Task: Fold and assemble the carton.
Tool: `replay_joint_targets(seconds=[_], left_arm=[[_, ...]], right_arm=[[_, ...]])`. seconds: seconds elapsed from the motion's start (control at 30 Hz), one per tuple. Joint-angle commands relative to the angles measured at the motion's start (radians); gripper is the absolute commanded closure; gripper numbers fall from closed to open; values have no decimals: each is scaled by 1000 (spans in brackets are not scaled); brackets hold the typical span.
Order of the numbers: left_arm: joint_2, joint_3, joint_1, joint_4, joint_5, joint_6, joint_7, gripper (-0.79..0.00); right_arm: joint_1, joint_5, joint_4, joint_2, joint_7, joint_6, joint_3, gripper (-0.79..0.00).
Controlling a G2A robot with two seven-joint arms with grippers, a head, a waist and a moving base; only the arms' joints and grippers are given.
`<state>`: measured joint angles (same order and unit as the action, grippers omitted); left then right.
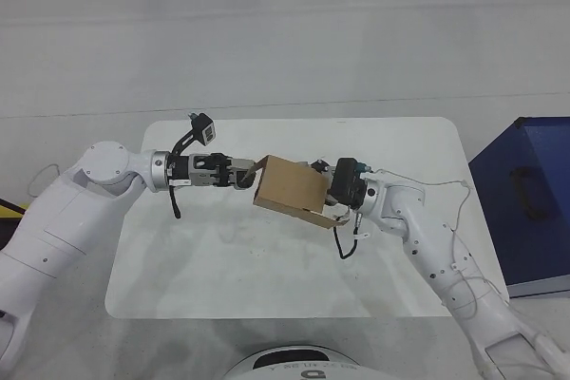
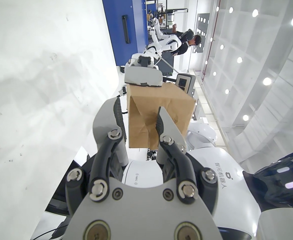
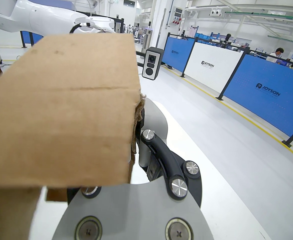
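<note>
The right gripper (image 1: 332, 197) clamped the carton (image 1: 290, 185). The left gripper (image 2: 137, 116), jaws apart, met its crumpled left end, which likely needed pressing shut.

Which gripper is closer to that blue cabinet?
Right. The right gripper is at the carton end facing the blue cabinet; the left gripper is at the far end.
</note>
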<state>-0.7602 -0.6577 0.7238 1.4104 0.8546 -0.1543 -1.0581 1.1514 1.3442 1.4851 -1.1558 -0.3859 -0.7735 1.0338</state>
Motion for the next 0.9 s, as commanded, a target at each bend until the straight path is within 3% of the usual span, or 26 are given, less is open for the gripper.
replay_joint_targets(seconds=[0.0,0.33,0.87], left_arm=[[2,-13,12,11,-21,1,8,-311],[5,-77,68,47,-30,5,13,-314],[-10,-139,108,88,-50,14,-34,-400]], right_arm=[[-4,-8,-7,-1,3,2,-2,0],[-9,-23,-5,-6,18,6,-9,0],[-15,-62,-31,-10,-9,-30,-11,0]])
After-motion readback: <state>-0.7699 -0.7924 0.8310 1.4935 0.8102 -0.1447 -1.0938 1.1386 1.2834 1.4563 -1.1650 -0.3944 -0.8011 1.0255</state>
